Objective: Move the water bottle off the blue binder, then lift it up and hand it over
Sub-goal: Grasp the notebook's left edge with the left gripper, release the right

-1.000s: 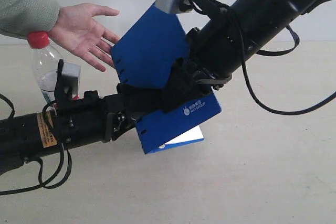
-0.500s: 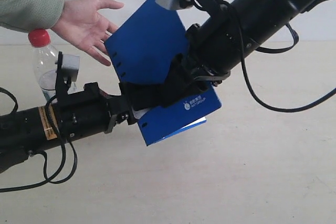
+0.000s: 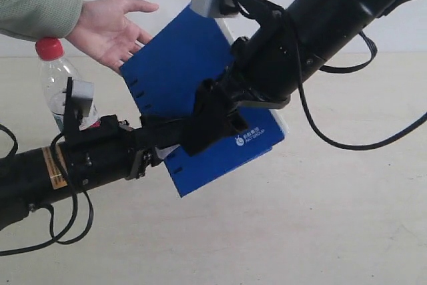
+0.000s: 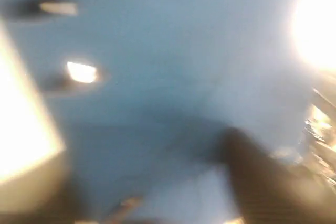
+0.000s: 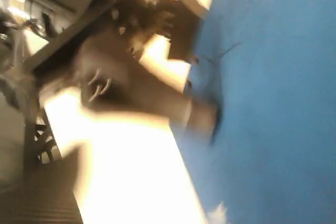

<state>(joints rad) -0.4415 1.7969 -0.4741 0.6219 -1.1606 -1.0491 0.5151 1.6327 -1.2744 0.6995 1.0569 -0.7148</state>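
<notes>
- Blue binder [image 3: 180,65] off the table [image 3: 300,231], up in the air between the two arms, tilted, cover toward the exterior camera.
- Slots [image 3: 137,91] down the binder's left edge in that view; small white logo [image 3: 239,141] near its lower right corner; thin strip of white pages showing along the upper right edge.
- Left gripper [image 3: 179,142] in from the lower left, at the binder's lower left edge, touching it.
- Cannot tell whether clenched on the binder or slack: fingers dark against dark in the exterior view, left wrist view only a blur of blue cover.
- Right gripper [image 3: 210,121] down from the upper right, across the cover near the logo, just beside the left gripper.
- Cannot tell for this pincer either, released or grasping: right wrist view smeared, only blue cover and blurred dark parts of the other arm at its edge.
- Water bottle [image 3: 53,78] upright on the table at far left, behind the left arm, red cap [image 3: 48,48] on, apart from the binder, in neither pincer.
- Person's hand [image 3: 110,28] at upper left, palm open, fingers spread, near the binder's top left corner and just above the bottle cap; contact with the binder unclear.
- Green knitted sleeve [image 3: 33,8] on that arm.
</notes>
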